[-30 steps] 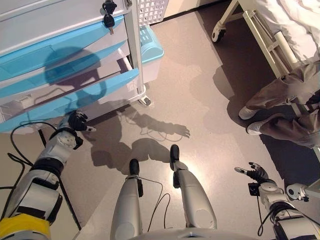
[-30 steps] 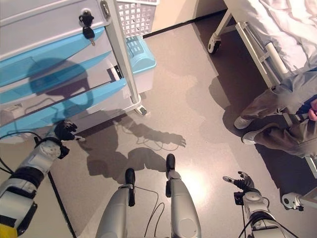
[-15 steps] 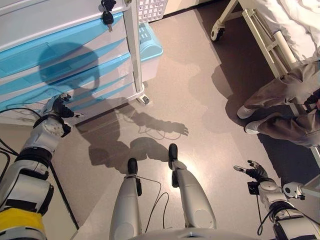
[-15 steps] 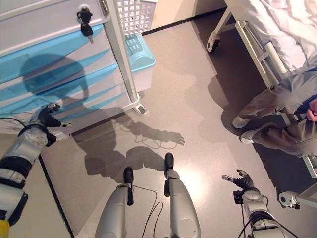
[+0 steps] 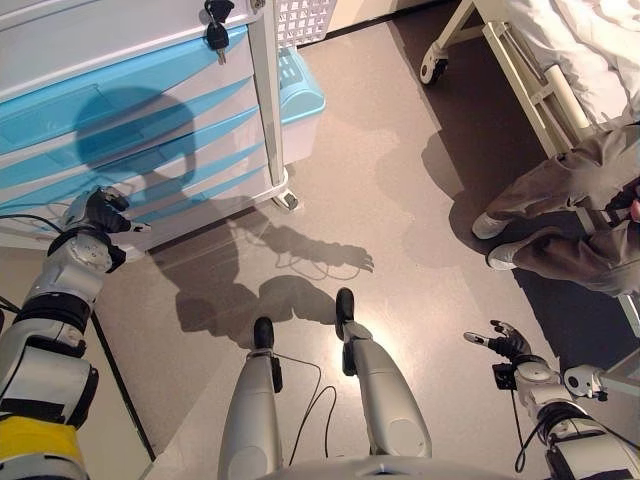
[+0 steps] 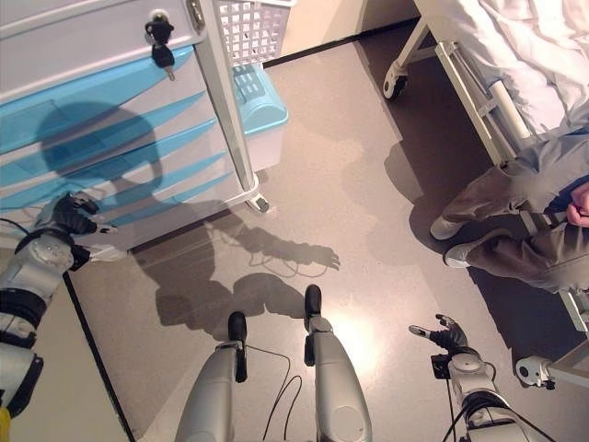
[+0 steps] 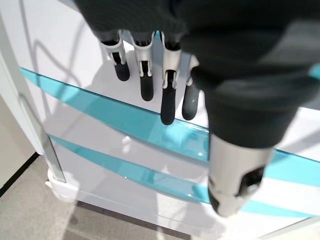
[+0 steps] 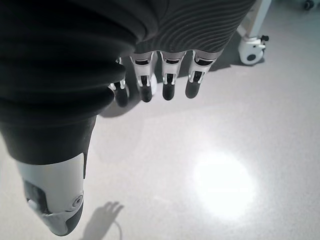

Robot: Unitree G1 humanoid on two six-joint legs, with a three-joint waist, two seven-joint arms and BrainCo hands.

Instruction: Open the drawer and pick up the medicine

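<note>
Bed (image 5: 560, 60), seated person (image 5: 570, 210), bin (image 5: 300, 95)

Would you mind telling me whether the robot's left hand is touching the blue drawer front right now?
Cannot tell. In the left wrist view the left robot hand has straight fingers reaching toward the drawer front, but neither contact nor a gap shows plainly.

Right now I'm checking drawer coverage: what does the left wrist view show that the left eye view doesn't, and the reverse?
Only the left wrist view shows the left hand from close, fingers straight over the blue drawer fronts, holding nothing. Only the left eye view shows the keys, the white basket, the bed, a seated person's legs and the right hand, open above the floor. Both show the cart's drawers shut and no medicine.
</note>
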